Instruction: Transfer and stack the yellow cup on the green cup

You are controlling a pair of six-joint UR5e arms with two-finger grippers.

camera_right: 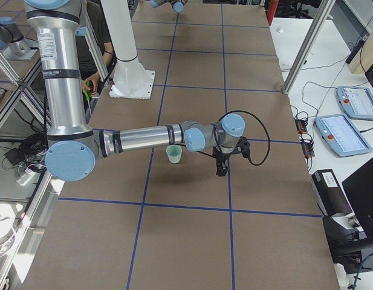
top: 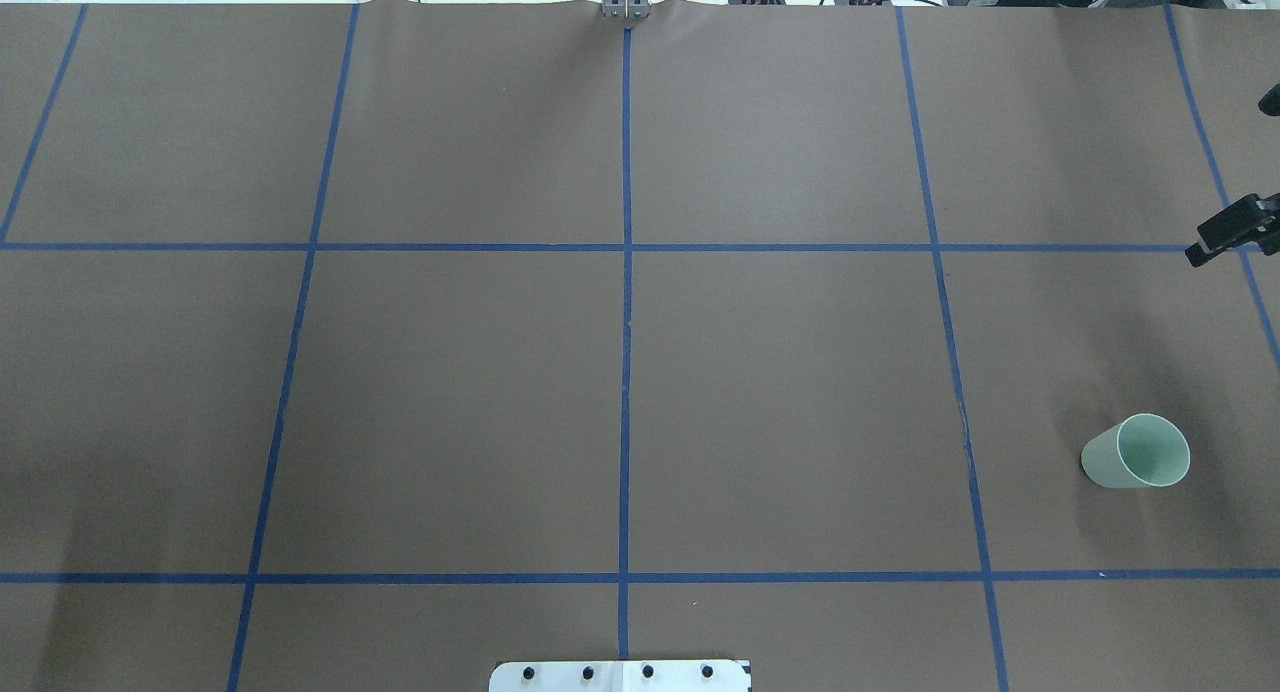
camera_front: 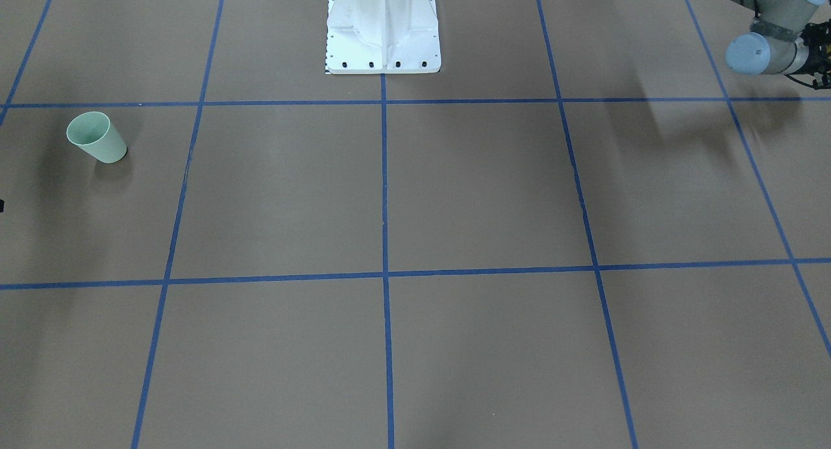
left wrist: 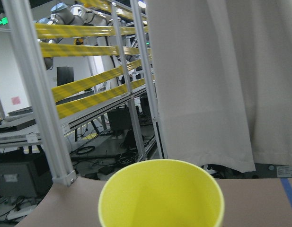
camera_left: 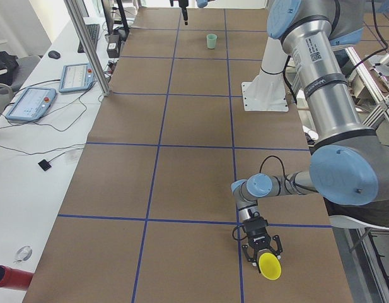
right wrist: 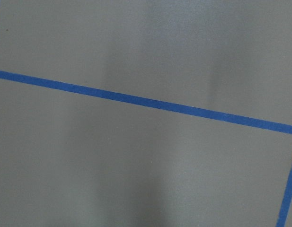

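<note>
At the table's left end, close to the robot-side edge, the left fingers (camera_left: 248,253) are hanging low over the brown table (top: 780,402) with the yellow cup (camera_left: 270,266) at their tips. From the side, the cup is showing as a bright oval between the two black fingers. In the left wrist view its open mouth is filling the bottom of the picture, with no finger showing beside it. The left fingers are clenching the cup.

Toward the table's right end, the green cup (camera_front: 97,137) is standing upright on its base, mouth up. It is sitting nearer the robot-side edge than the far edge, alone inside a square of blue tape lines (camera_front: 384,176). The right fingers (camera_right: 220,170) are pointing down near it, on the far-edge side, and are not touching it. They are released. The right wrist view is showing only table surface and tape. The white robot base (camera_front: 383,34) is sitting at the middle of the robot-side edge.
</note>
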